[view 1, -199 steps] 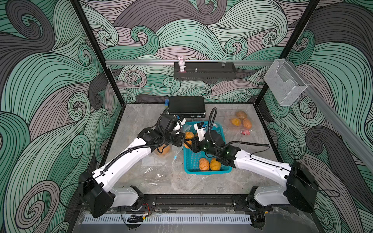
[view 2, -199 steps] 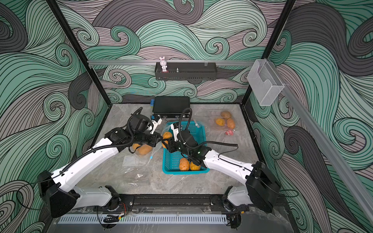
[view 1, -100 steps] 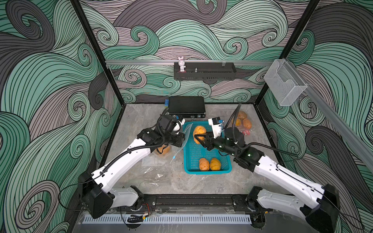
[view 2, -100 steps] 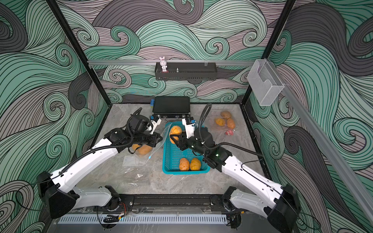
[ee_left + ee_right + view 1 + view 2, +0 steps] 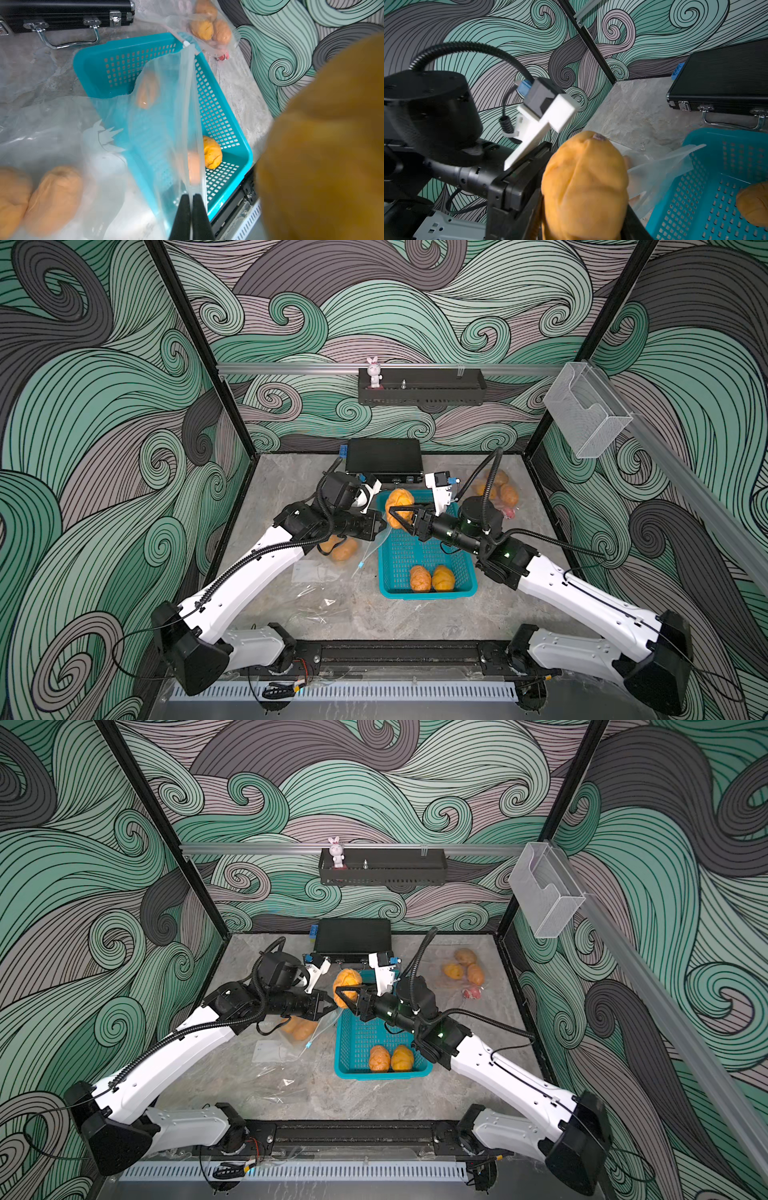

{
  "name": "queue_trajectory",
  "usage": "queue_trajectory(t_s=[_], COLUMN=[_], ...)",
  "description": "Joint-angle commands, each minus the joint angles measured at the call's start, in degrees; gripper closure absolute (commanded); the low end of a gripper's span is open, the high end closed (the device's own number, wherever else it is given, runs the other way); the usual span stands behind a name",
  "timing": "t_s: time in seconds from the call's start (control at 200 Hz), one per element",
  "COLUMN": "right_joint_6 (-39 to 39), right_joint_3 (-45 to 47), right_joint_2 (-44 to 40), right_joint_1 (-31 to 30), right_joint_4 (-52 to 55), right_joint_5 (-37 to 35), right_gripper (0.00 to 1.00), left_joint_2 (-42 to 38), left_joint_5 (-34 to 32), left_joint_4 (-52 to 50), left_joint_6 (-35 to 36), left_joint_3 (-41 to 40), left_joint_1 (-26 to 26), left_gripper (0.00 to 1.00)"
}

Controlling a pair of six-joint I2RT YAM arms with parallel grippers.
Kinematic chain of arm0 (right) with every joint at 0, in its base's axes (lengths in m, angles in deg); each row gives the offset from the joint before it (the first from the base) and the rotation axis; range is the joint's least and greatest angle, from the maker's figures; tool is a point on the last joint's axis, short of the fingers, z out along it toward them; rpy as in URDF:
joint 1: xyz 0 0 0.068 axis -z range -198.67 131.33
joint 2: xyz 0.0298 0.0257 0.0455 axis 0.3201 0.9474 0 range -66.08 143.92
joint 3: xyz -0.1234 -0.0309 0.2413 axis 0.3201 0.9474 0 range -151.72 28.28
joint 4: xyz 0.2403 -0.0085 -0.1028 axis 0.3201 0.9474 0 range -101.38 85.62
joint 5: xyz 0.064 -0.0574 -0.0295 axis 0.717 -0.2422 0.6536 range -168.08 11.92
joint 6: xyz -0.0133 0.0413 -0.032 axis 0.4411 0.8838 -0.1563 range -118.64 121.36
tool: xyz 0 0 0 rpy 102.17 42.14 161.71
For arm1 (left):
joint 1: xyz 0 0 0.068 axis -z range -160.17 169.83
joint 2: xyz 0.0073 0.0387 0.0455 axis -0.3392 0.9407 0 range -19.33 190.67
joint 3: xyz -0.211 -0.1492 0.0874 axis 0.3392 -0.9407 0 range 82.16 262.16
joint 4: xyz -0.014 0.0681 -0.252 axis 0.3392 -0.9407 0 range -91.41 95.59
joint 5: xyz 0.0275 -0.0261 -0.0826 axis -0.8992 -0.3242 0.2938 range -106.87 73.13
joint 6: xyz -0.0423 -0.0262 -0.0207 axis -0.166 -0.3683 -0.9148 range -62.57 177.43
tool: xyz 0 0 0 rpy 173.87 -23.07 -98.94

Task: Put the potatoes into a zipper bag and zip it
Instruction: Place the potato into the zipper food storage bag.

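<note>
In both top views a grey marbled table (image 5: 291, 489) sits boxed in by walls (image 5: 104, 448) papered with green and grey swirls. A teal perforated plastic basket (image 5: 428, 594) holds two orange-tan oval potatoes (image 5: 430, 578) at its near end. Over its far end the right claw (image 5: 397, 517) grasps a third potato (image 5: 399, 499). On the left arm's side of the basket lies a clear plastic zipper bag (image 5: 320, 572) with more potatoes inside. A black hard case (image 5: 384, 456) lies behind the basket. The left wrist view shows the left claw (image 5: 191, 199) clenched on the bag's zipper edge. In the right wrist view, the grasped potato fills the jaws.
</note>
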Motion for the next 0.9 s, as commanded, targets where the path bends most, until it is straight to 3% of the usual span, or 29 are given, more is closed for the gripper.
queue_trajectory(t_s=[0.0, 0.655, 0.896], right_joint_6=[0.2, -12.61, -20.69], right_joint_3=[-1.74, 1.11, 2.89], right_joint_2=[0.53, 4.47, 6.0], right_joint_1=[-0.38, -3.56, -4.72], right_joint_4=[-4.28, -8.65, -11.04], right_joint_5=[-3.49, -11.91, -14.48], right_gripper=[0.59, 0.6, 0.6], left_joint_2=[-2.32, -2.05, -1.83], left_joint_5=[2.17, 1.2, 1.29], left_joint_4=[-0.38, 1.64, 2.02], left_joint_6=[-3.41, -10.46, -11.93], left_joint_3=[2.39, 2.9, 3.98], left_joint_1=[-0.1, -0.44, -0.62], left_gripper=[1.0, 1.0, 1.0])
